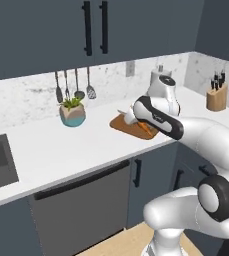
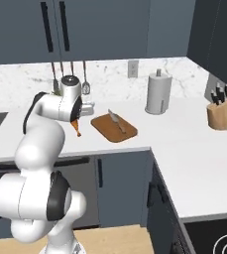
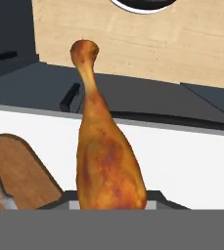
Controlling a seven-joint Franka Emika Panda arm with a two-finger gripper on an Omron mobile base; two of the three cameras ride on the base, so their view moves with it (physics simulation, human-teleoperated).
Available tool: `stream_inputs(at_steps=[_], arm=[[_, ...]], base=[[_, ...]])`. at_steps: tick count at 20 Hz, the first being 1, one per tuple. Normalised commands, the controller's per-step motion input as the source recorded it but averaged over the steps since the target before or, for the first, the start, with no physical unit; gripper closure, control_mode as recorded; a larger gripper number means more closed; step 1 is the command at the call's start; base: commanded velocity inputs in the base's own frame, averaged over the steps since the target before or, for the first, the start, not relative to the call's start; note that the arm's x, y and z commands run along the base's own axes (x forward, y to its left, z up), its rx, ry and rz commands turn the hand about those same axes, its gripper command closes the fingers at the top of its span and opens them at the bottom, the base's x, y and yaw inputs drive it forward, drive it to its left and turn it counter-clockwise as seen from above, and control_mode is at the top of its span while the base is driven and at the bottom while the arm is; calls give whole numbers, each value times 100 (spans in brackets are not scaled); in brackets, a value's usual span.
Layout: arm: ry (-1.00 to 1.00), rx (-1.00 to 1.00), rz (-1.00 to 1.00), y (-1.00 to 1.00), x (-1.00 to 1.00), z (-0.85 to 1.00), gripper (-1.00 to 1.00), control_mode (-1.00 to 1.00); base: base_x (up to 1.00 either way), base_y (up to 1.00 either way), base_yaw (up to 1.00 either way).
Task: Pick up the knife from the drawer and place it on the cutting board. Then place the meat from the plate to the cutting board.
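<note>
The knife (image 2: 116, 120) already lay on the cutting board (image 2: 114, 128), blade along the board, so the first half of the task looked complete. The step in hand was the transfer of the meat (image 3: 108, 161), a drumstick-shaped piece. The gripper (image 2: 77, 120) held it, jaws narrowed on its thick end, with the bone end pointing away from the hand. In the right base view the meat hung above the counter (image 2: 184, 149), just beside the board's left edge and not yet over it. The next move likely called for a short carry sideways over bare board, clear of the knife, then lowering before release.
</note>
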Motion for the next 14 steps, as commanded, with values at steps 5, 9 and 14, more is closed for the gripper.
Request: stream_inputs(at_steps=[5, 9, 14], arm=[[0, 0, 0, 0, 0, 0, 100, 100], [0, 0, 0, 0, 0, 0, 100, 100], [0, 0, 0, 0, 0, 0, 100, 100]], base=[[42, -20, 3], [17, -17, 11], [28, -31, 19]])
